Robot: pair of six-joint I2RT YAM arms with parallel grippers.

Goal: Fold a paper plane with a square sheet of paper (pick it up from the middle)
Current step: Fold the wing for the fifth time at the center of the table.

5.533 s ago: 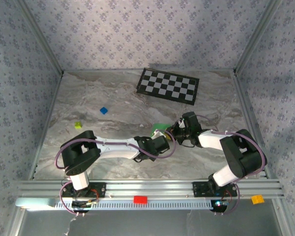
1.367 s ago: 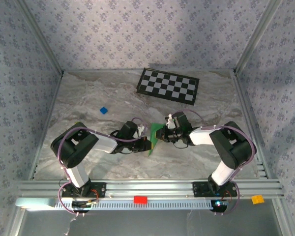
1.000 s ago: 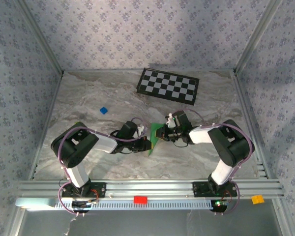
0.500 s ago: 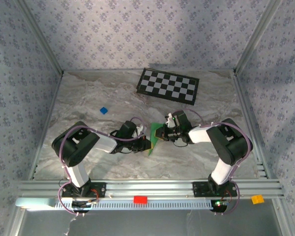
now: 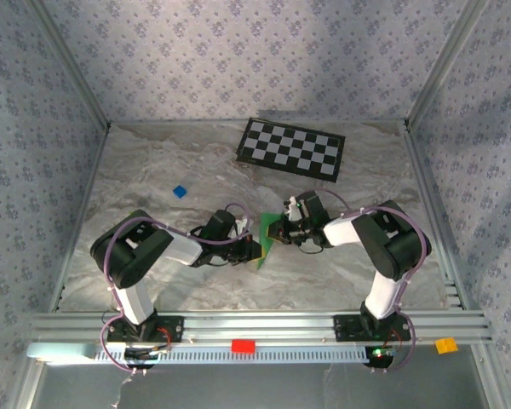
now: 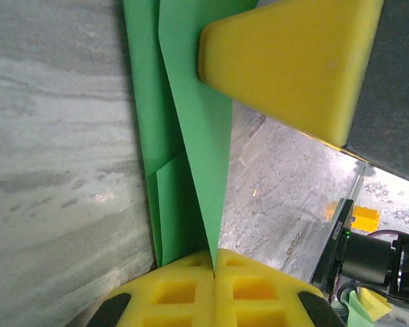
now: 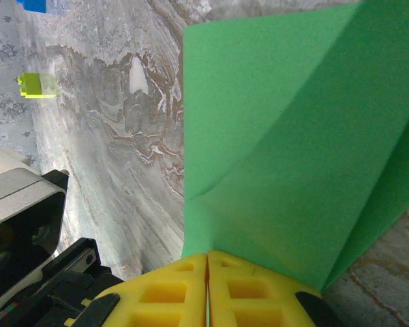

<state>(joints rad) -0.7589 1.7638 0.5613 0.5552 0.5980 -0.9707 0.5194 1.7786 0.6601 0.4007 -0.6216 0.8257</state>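
Where the two arms meet at mid-table in the overhead view, the slim, part-folded bright green paper plane (image 5: 265, 230) lies between them. Its long axis runs near-to-far, with the left gripper (image 5: 252, 248) on its left and the right gripper (image 5: 283, 228) on its right, equally close.

On the left wrist, the yellow fingers (image 6: 177, 300) are pressed together on a pointed fold.

On the right wrist, the fingers (image 7: 170, 293) likewise pinch the creased edge.

Grey marble tabletop (image 5: 145, 170) lay open beyond a tiny blue block (image 5: 180, 192); left gripper (image 6: 213, 257) and right gripper (image 7: 207, 259), pinching folded bright green paper (image 7: 273, 170), blocked the centre.
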